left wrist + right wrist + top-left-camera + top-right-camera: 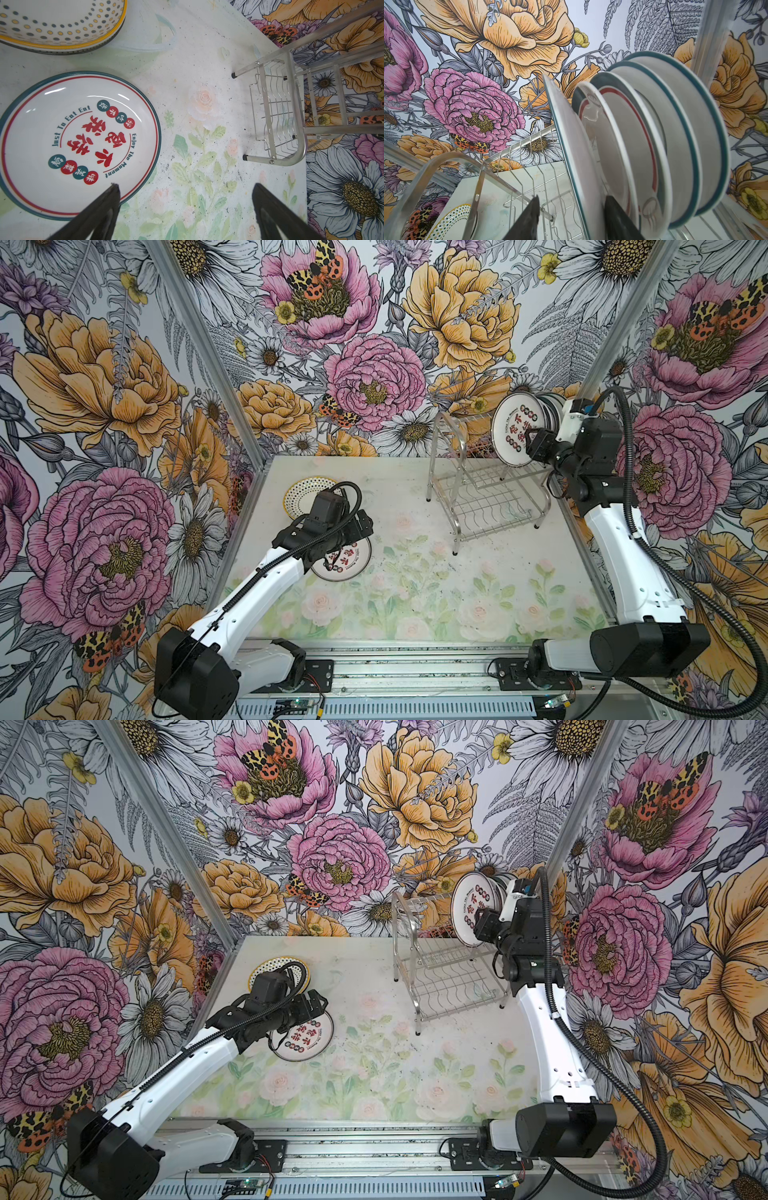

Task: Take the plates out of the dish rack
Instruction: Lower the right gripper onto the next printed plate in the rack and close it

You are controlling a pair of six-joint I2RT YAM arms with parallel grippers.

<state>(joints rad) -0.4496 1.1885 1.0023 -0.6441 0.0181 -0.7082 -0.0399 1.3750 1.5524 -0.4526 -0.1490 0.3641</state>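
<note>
The steel dish rack (490, 506) (449, 986) stands at the back right. On its upper tier several plates (675, 135) stand on edge. The front plate (515, 423) (571, 145) bears red characters. My right gripper (530, 443) (573, 198) straddles that plate's lower rim, one finger behind it and the other still apart in front, and it is half open and closing. A matching red-character plate (345, 564) (83, 141) lies flat on the table. My left gripper (363, 531) (186, 185) hovers open beside it, holding nothing.
A yellow-rimmed dotted plate (299, 493) (58, 25) lies at the back left on top of another dark-rimmed plate. The rack's lower tier (278, 116) holds nothing. Flowered walls close in the table on three sides, near the rack.
</note>
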